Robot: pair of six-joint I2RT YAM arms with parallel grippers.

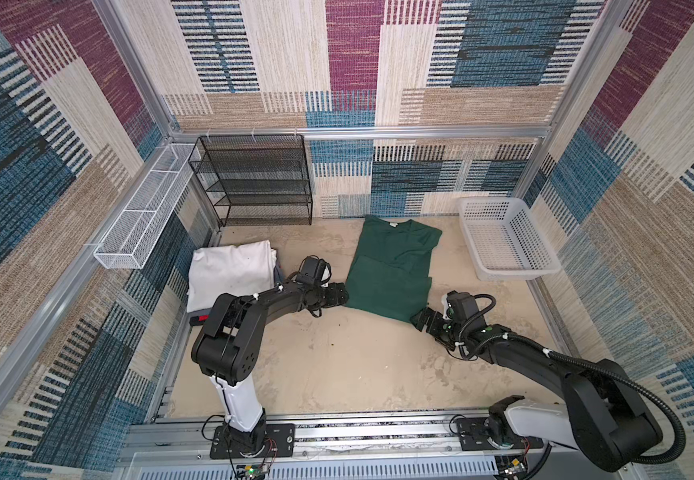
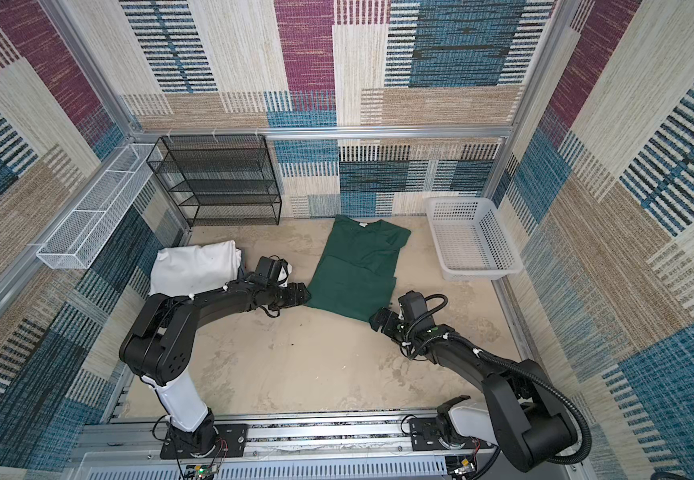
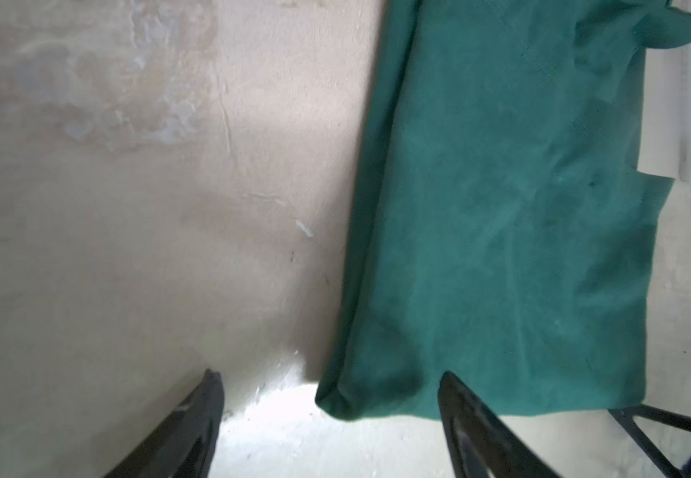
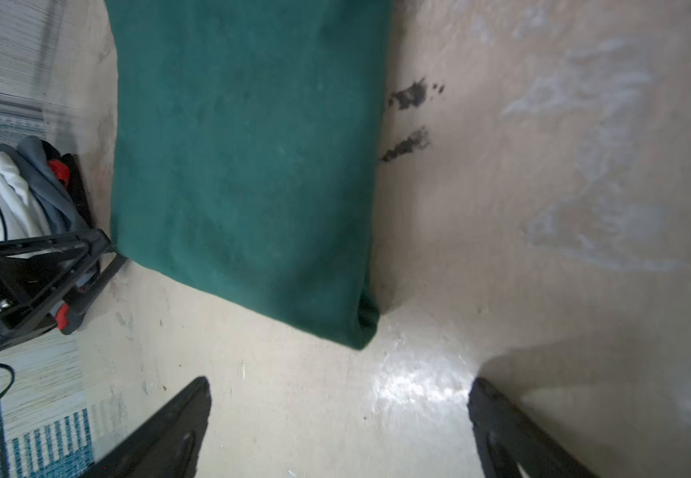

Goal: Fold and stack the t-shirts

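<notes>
A dark green t-shirt [image 1: 395,266] [image 2: 357,270] lies on the table, folded lengthwise, with its neck label at the far end. My left gripper [image 1: 343,293] [image 3: 329,374] stands open at the shirt's near left corner [image 3: 335,397]; that corner sits between the fingers. My right gripper [image 1: 418,320] [image 4: 340,380] is open just short of the near right corner [image 4: 360,331], with bare table between its fingers. At the left lies a stack of folded t-shirts with a white one [image 1: 228,272] [image 2: 193,266] on top. In the right wrist view grey and black/red layers [image 4: 45,182] show beneath it.
An empty white plastic basket [image 1: 503,241] [image 2: 472,237] stands at the back right. A black mesh rack [image 1: 253,178] stands against the back wall, and a white wire tray [image 1: 145,208] hangs on the left wall. The beige table [image 1: 337,365] runs to the front rail.
</notes>
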